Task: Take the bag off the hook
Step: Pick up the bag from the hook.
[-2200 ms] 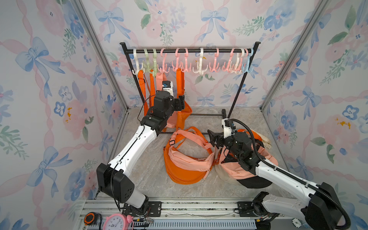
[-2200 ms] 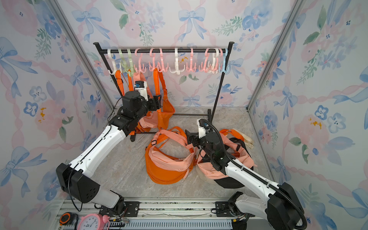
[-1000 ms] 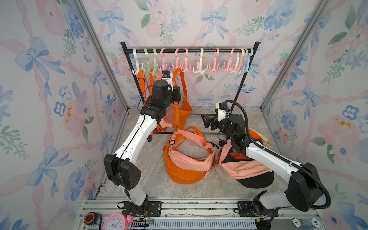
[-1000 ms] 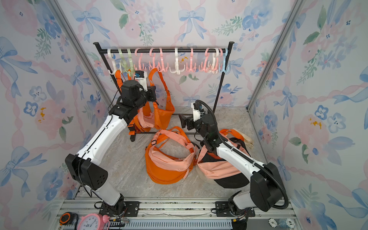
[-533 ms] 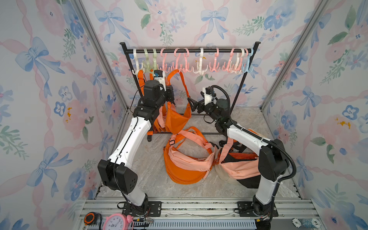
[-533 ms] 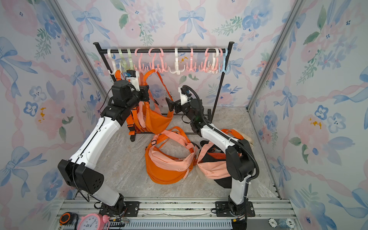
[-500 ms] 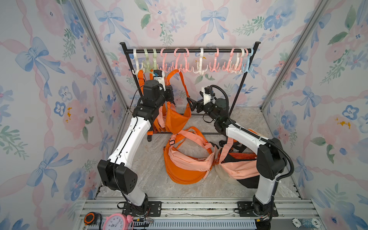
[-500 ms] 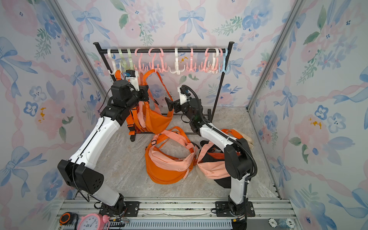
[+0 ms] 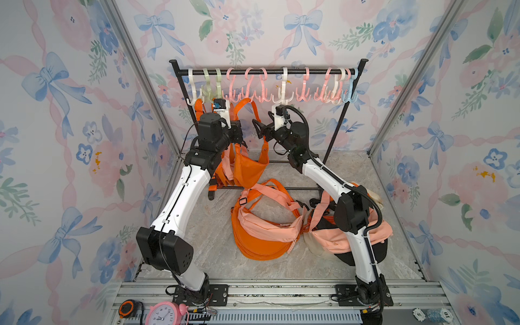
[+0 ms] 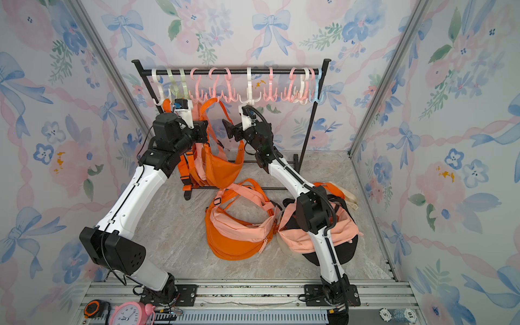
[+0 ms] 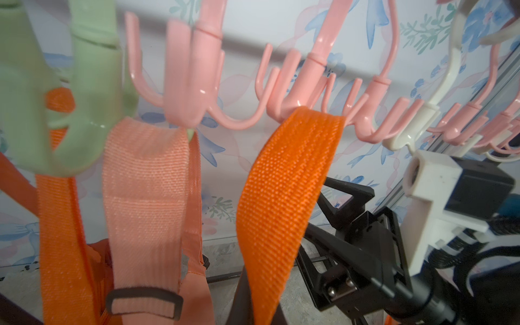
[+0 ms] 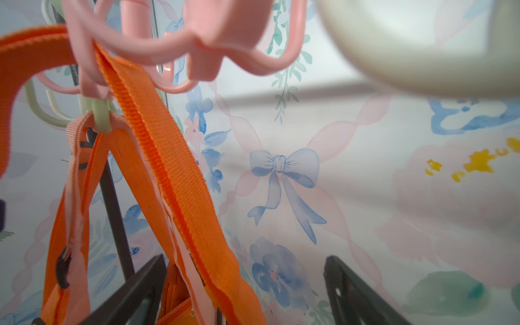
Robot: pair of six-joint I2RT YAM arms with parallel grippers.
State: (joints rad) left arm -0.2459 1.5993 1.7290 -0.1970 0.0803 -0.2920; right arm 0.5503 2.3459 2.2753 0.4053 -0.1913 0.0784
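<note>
Now, right jaws are standing spread, orange strap [image 12: 180, 180] passing down between them. Left jaws are pressing together nearby; whether on anything, cannot tell. Strap is looping over a pink hook [image 11: 289, 94] on the rack [image 9: 270, 72]; bag [image 9: 249, 168] is hanging beneath it, between both arms.

Wallpaper [image 9: 281, 28] with blue bows, pink ribbons and flowers covers the three walls. Aluminium posts [image 9: 146, 84] run up the corners. The floor [image 9: 211, 225] is pale, marbled and evenly lit.
</note>
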